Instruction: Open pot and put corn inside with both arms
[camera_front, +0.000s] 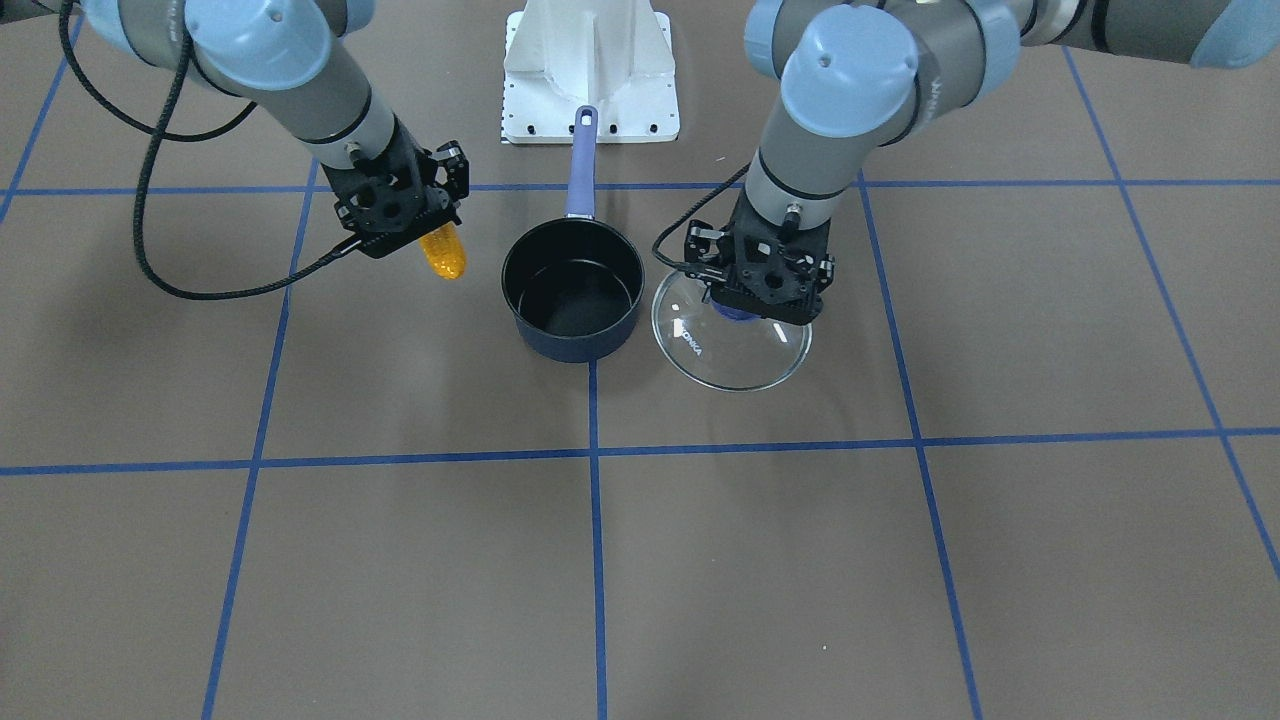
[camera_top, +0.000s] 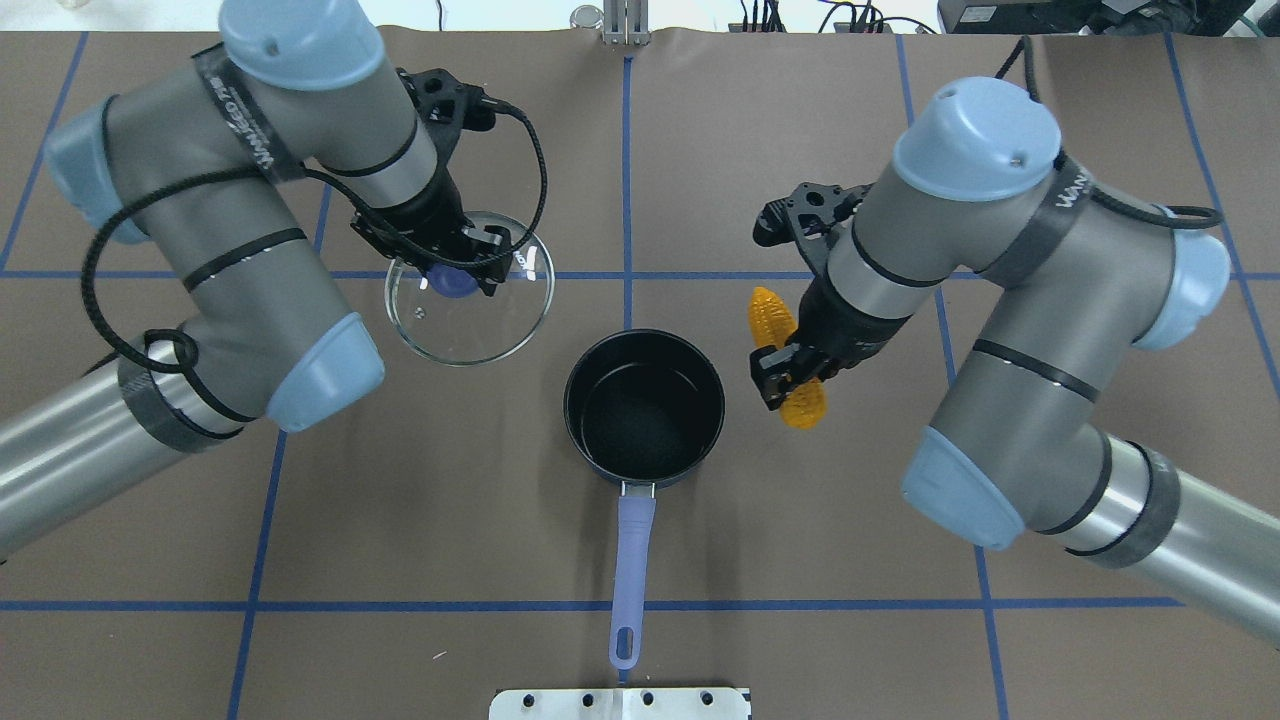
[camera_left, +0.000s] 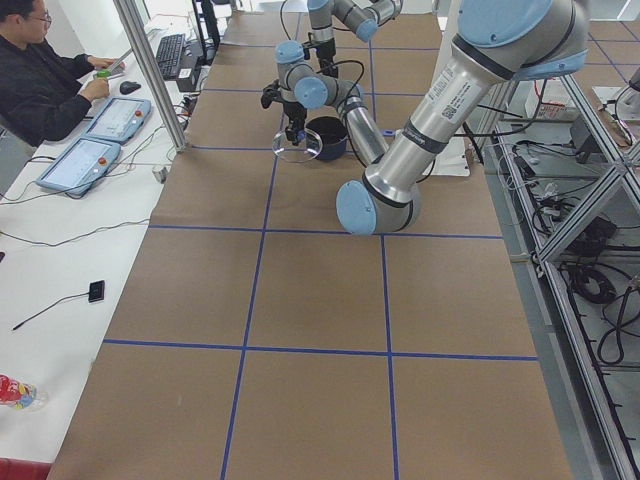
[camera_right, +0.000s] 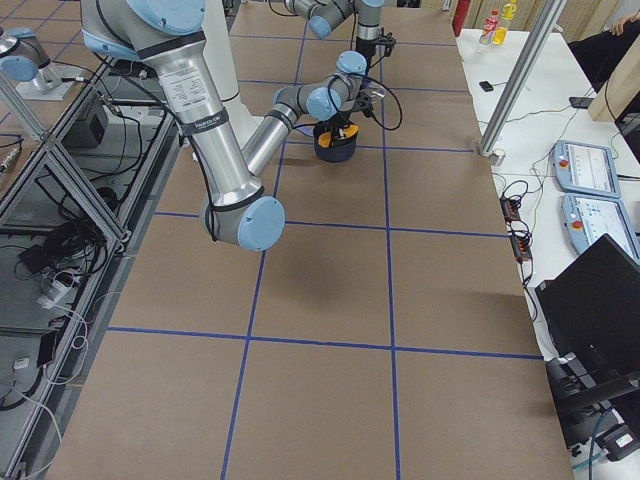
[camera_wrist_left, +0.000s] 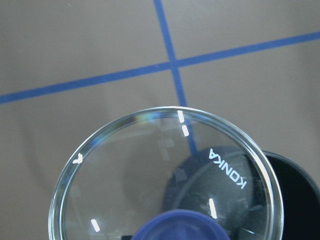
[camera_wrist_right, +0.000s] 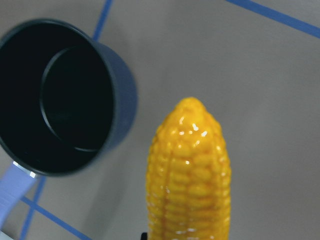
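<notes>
The dark blue pot stands open in the middle of the table, and its purple handle points toward the robot base. It also shows in the overhead view. My left gripper is shut on the blue knob of the glass lid and holds it level, well above the table beside the pot. The lid also shows in the front view and the left wrist view. My right gripper is shut on the yellow corn, which is lifted off the table on the pot's other side. The corn fills the right wrist view.
The white robot base plate lies just past the pot handle's end. Blue tape lines grid the brown table. An operator sits at a side table with control pendants.
</notes>
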